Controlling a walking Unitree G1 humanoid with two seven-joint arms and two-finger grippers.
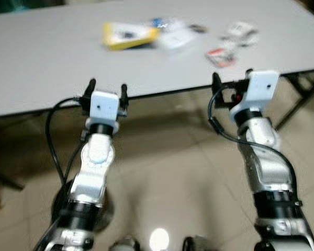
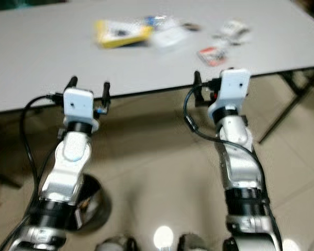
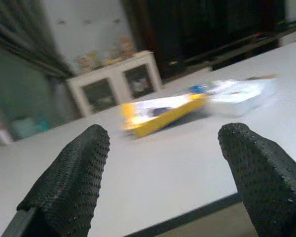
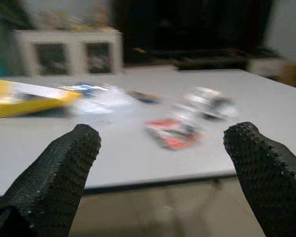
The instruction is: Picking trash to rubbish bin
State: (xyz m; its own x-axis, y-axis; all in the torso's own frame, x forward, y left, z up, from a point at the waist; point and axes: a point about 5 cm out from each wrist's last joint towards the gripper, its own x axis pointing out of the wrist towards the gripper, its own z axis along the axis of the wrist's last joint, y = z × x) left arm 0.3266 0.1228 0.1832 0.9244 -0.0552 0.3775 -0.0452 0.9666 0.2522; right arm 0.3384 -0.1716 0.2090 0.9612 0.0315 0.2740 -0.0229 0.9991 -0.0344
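Several bits of trash are sitting on the grey surface [image 1: 42,57], nothing picked up yet. Going left to right: the left gripper [image 1: 105,92] hangs at the near edge of the surface with its fingers spread apart and empty, aimed roughly at the yellow packet [image 1: 130,34]. Touching that packet's right end, maybe overlapping it, is a clear plastic wrapper [image 1: 174,34] with a blue bit on it. Further right there's a small red wrapper [image 1: 220,56] near the front edge, with a crumpled white wrapper [image 1: 241,32] just behind it. The right gripper [image 1: 231,78] is also spread wide and empty, lined up with the red wrapper.

My take: the red wrapper is the closest grab for the right side. It lies flat, so I'd come in low with one finger sliding under an edge, then close gently so it doesn't skate away. The yellow packet is thicker and should be easier to pinch by the rim.

Room-wise: beige tiled floor [image 1: 172,151], folding legs under the surface, and a white cabinet [image 3: 113,84] with glass doors in the back. Can't spot a bin for sure; there's a dark round thing [image 2: 94,206] on the floor by the left arm, too blurry to call.
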